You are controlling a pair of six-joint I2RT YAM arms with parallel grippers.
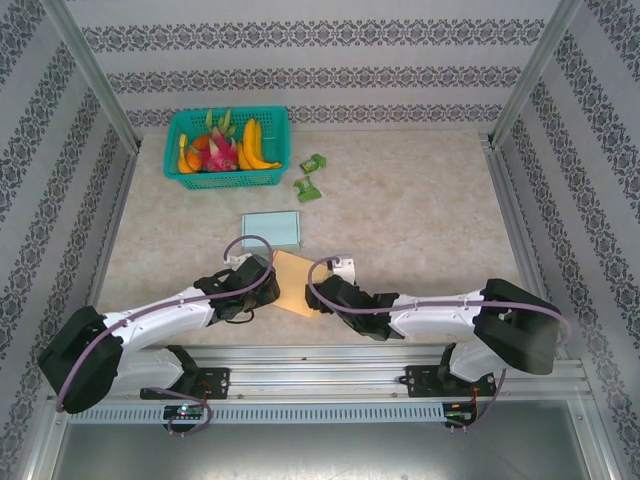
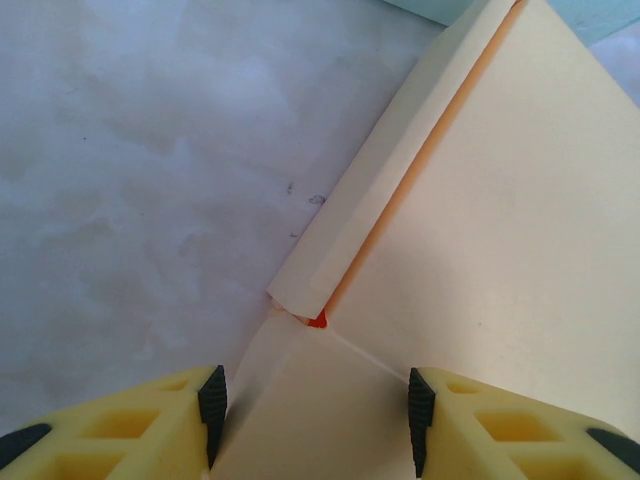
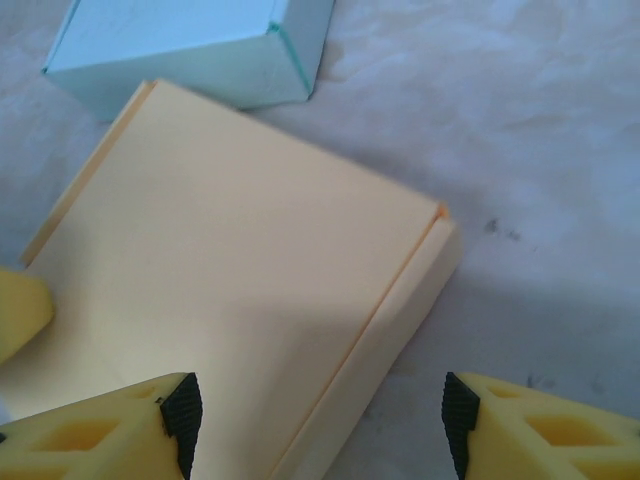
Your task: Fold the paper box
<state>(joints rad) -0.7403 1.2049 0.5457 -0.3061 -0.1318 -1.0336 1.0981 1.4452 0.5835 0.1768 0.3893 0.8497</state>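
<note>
- Yellow ribbed fingers [image 2: 130, 430] with black pads: the left gripper [image 2: 315, 420] stands half-wide, with a flap of the flat cream paper box [image 2: 500, 230] in its gap. Whether the pads touch it I cannot tell.
- Right gripper [image 3: 320, 425] is spread wider, straddling the box's folded side strip.
- Box lies at the near middle of the table, between both grippers, with orange showing in its creases.
- Pale-blue closed carton [image 3: 190, 45] sits just beside its far edge.
- Green plastic basket [image 1: 180, 125] of fruit and two green packets [image 1: 313, 162] lie well beyond.
- Marbled beige tabletop [image 1: 420, 200] is open to the right.
</note>
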